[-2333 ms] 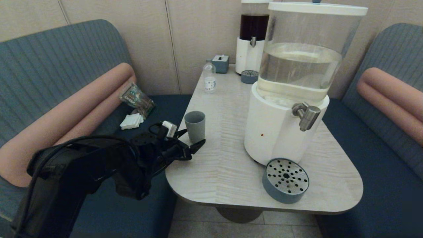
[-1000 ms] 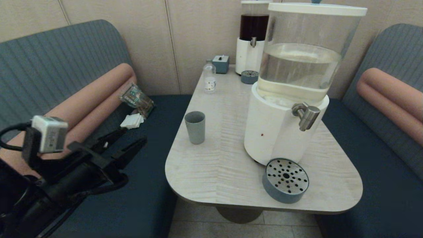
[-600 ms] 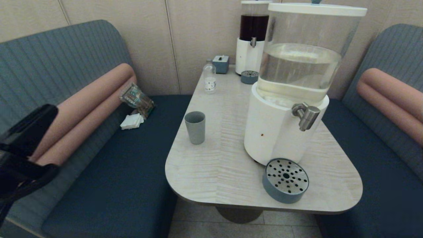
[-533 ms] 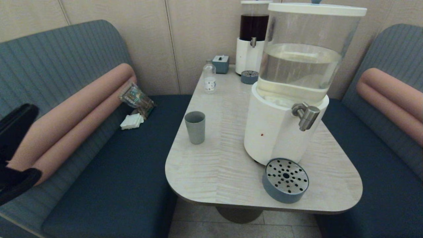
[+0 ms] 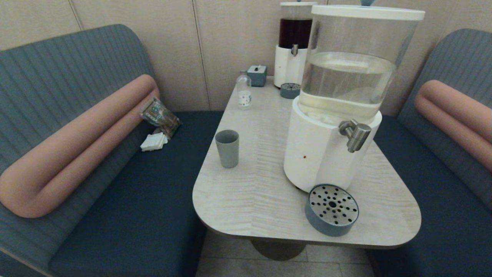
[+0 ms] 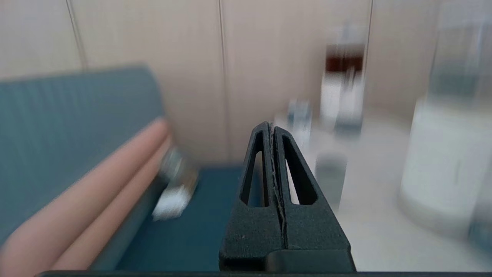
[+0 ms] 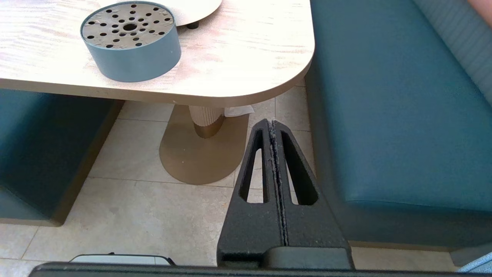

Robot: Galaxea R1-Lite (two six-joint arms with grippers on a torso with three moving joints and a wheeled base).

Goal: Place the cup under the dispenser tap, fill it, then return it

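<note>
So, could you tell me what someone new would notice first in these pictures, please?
The large dispenser with its clear-liquid tank dominates the table's right side, its steel dispenser tap jutting out above a round perforated drip tray at the near edge. The cup stands upright, alone, near the table's left edge. Neither arm shows in the head view; both wrist views show a claw shut, holding nothing.

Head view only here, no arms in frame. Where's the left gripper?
Observer: Left gripper is shut on nothing, off the table, aimed across the bench toward the cup.
Operator: Right gripper?
Observer: Right gripper is shut too, parked low over the floor tiles, below the table corner.
Operator: Anything near it?
Observer: The drip tray sits on the table's near edge, well apart from it.
</note>
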